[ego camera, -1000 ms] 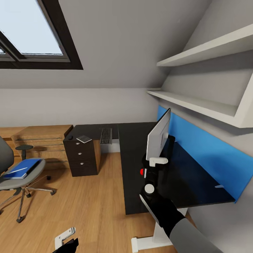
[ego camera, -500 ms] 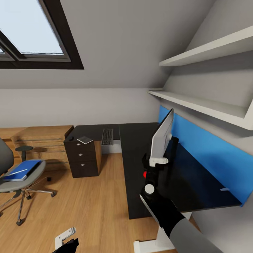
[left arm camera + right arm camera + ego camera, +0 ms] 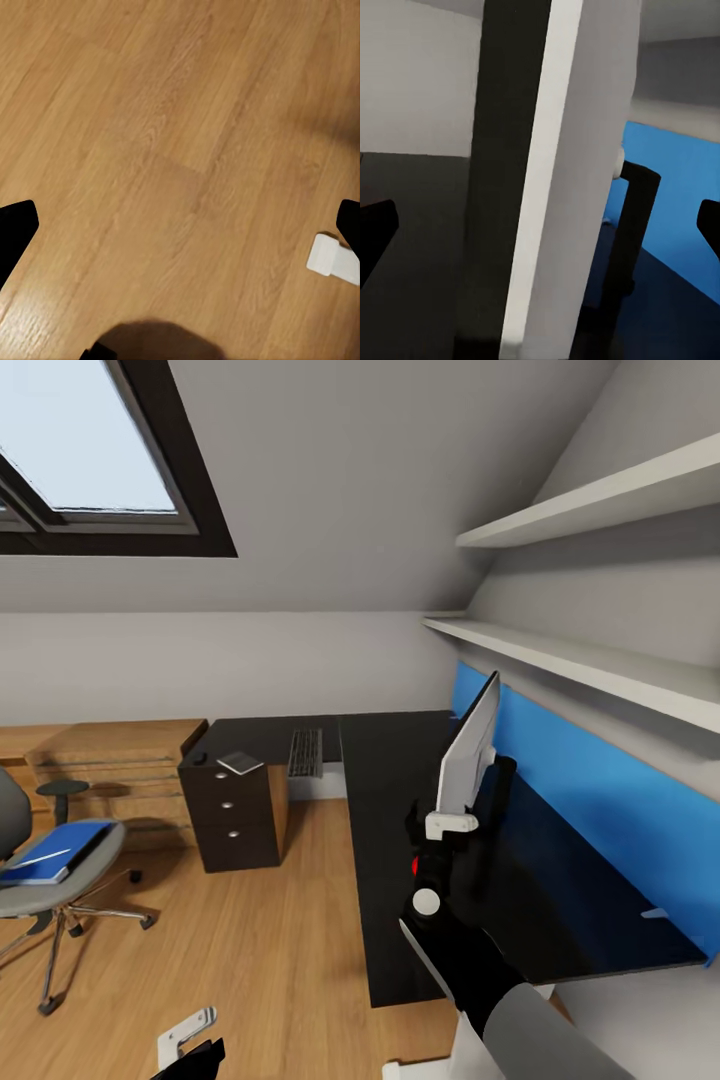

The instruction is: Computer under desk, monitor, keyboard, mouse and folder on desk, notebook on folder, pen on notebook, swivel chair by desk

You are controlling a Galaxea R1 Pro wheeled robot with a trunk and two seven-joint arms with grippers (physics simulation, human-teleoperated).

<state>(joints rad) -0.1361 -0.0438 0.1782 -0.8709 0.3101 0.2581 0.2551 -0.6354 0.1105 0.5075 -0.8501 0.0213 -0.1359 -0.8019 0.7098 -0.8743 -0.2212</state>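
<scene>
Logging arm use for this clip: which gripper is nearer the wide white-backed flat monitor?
Right. The right gripper is at the white-backed flat monitor, at its lower edge over the glossy black desk. The left gripper hangs low over the wooden floor, well away.

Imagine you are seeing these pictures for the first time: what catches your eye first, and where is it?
Most striking is the monitor, seen edge-on above the black desk, with the right gripper at its lower edge. Behind it runs the desk's bright blue back panel. At the far left the blue folder lies on the swivel chair, on the wooden floor.
</scene>
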